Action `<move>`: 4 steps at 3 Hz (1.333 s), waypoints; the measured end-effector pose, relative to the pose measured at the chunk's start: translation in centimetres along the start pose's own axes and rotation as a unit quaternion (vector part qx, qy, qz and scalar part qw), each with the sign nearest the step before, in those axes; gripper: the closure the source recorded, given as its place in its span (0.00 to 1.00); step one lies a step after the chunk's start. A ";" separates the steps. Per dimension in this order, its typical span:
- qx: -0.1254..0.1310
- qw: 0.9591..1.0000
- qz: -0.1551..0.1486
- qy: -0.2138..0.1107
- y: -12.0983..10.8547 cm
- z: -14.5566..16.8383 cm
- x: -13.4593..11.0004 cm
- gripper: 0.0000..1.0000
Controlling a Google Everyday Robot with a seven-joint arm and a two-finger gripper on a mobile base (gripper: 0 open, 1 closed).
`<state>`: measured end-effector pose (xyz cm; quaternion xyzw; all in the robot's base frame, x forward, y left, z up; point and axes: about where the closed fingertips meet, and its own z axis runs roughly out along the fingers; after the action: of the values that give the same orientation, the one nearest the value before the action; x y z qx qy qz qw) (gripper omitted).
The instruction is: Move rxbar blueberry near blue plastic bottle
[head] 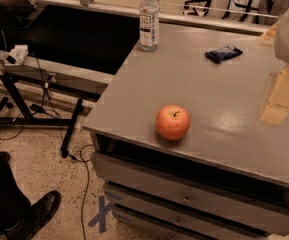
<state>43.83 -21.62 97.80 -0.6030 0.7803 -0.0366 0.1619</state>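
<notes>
Camera view: the small flat dark blue rxbar blueberry wrapper [224,53] lies at the far side of the grey worktop [209,89]. It is well apart from the tall clear blue plastic bottle [149,19], white-capped, which stands upright at the far left corner. A round red-orange apple [172,122] sits near the front edge. The gripper [279,96] is at the right edge of the view, over the worktop. It is spread open.

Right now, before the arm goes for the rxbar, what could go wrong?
The rxbar blueberry lies flat on the counter, so the hand, at the view's right edge, might just push it rather than lift it.
The blue plastic bottle stands tall near the counter's far left corner; a bump on placing could topple it off.
</notes>
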 end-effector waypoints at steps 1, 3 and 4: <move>0.000 1.000 0.000 0.000 0.0 0.0 0.0 0.00; 0.021 0.998 0.026 -0.050 -3.9 1.9 -0.5 0.00; 0.037 0.990 0.068 -0.116 -8.2 4.4 -1.7 0.00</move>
<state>53.11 -21.55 96.05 -0.5424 0.7936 0.0161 0.2753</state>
